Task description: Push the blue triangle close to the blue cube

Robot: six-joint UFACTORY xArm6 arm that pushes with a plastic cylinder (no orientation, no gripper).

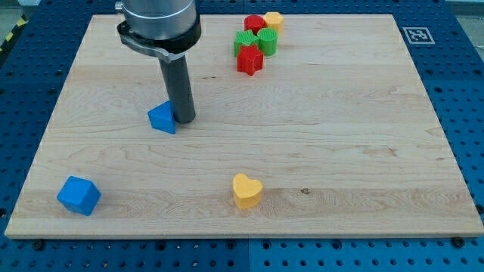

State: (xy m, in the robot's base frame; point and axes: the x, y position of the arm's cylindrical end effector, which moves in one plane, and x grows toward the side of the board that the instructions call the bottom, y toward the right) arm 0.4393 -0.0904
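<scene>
The blue triangle (162, 119) lies on the wooden board, left of centre. My tip (184, 119) stands right beside it, touching or nearly touching its right side. The blue cube (79, 195) sits near the board's bottom left corner, well apart from the triangle, down and to the view's left of it.
A yellow heart (246, 190) lies near the bottom centre. At the top centre is a cluster: a red star (249, 60), a green block (245, 41), another green block (268, 39), a red block (255, 23) and a yellow block (273, 19). The board (340, 128) has a marker tag (416, 35) at its top right.
</scene>
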